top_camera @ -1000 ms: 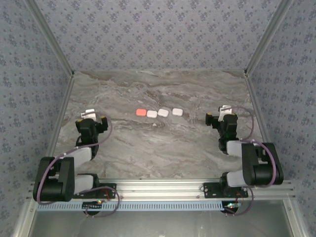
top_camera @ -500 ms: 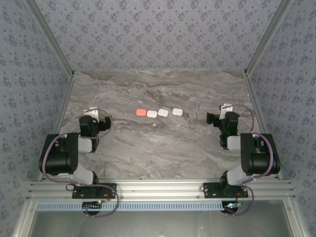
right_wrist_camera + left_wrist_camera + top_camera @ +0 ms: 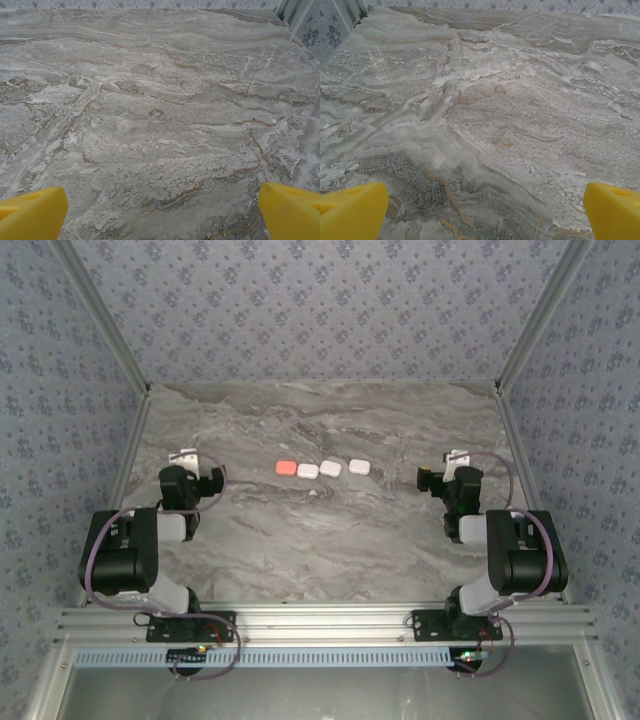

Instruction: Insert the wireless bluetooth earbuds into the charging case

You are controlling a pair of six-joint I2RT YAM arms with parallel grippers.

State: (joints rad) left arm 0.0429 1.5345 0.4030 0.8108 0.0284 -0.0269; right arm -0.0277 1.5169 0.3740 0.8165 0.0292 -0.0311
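Four small rounded-square charging cases (image 3: 322,468) lie in a short row on the marbled grey tabletop (image 3: 300,540), a little beyond its middle. At the row's left end is one salmon-red case (image 3: 286,467). The other three are white cases (image 3: 331,468) running off to the right, each just beside the next. At this size I cannot tell whether their lids are up or down, or whether any wireless bluetooth earbuds sit inside. A pale speck (image 3: 318,492) lies just in front of the row, and I cannot tell whether it is an earbud or a fleck in the marble.

Both arms are folded back near their bases, elbows drawn in toward the near rail (image 3: 320,620) and wrists pointing at the far wall. The left claw (image 3: 186,457) is near the tabletop's left edge and the right claw (image 3: 458,458) near its right edge. Both are roughly level with the row and well apart from it.

From the left wrist, the left claw (image 3: 480,210) is spread wide, with its two yellow fingertips (image 3: 350,210) at the bottom corners and bare marble tabletop (image 3: 480,100) between them. The right claw (image 3: 160,212) is the same. Its two yellow fingertips (image 3: 292,212) stand far apart over bare tabletop (image 3: 160,100), holding nothing.
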